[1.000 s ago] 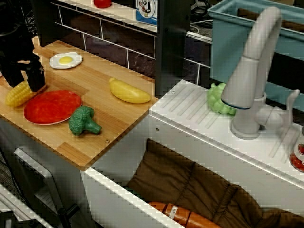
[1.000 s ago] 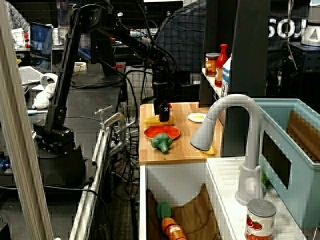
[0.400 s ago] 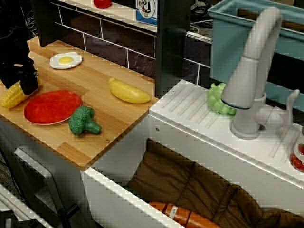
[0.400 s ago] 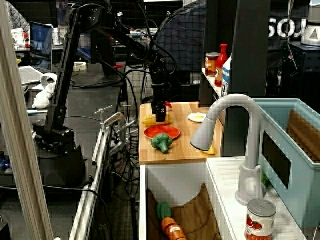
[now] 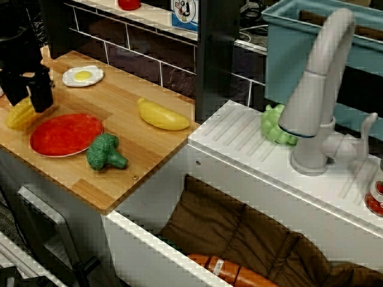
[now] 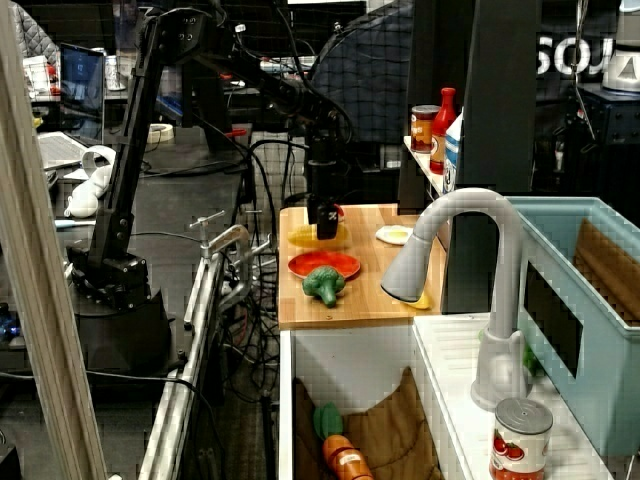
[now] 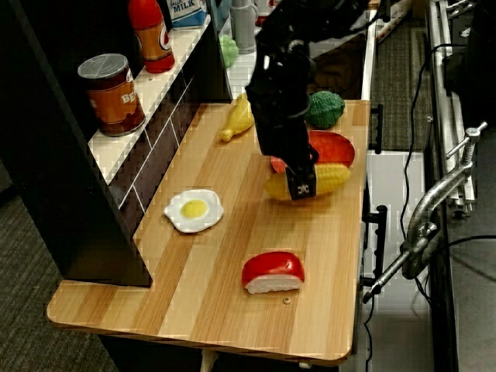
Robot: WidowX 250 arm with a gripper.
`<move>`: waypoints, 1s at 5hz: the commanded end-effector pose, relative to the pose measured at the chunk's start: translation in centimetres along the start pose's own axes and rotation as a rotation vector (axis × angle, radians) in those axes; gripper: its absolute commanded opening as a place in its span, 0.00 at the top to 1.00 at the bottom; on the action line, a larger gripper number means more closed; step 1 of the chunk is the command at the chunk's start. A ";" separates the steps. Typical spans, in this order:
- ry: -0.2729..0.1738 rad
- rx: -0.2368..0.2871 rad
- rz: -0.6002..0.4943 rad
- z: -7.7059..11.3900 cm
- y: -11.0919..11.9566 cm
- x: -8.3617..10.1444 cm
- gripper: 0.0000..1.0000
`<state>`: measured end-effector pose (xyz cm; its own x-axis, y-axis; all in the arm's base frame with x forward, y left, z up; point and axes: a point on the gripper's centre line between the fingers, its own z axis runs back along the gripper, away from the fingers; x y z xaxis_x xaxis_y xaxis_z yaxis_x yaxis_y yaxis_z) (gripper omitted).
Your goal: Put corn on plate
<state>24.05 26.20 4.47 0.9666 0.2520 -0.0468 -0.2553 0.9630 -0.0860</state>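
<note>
The yellow bumpy corn (image 5: 18,116) lies crosswise between the fingers of my black gripper (image 5: 28,101), at the left end of the wooden counter. My gripper is shut on the corn, which sits at or just above the wood. In the overhead view the corn (image 7: 329,177) sticks out on both sides of the gripper (image 7: 298,186) and overlaps the near rim of the red plate (image 7: 333,146). The plate (image 5: 63,134) is flat and bare, just right of the corn. The side view shows the gripper (image 6: 326,228) standing upright over the corn (image 6: 303,238), behind the plate (image 6: 325,265).
A green broccoli (image 5: 106,152) touches the plate's right rim. A smooth yellow banana-like piece (image 5: 163,115) and a fried egg (image 5: 82,75) lie further back. A red-and-white piece (image 7: 273,273) sits near the counter's end. The sink and faucet (image 5: 317,89) are to the right.
The gripper carried the corn left, away from the plate, and has now come back a little to the right and slightly higher. Nothing else moved.
</note>
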 end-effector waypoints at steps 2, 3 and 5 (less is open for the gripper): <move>0.160 -0.093 -0.010 4.4 -6.1 -2.4 1.00; 0.168 -0.087 0.005 2.5 -6.0 -3.8 1.00; 0.160 -0.008 0.046 1.2 -5.6 -4.0 0.00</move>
<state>21.12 19.32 4.56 0.9258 0.2693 -0.2653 -0.3083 0.9440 -0.1178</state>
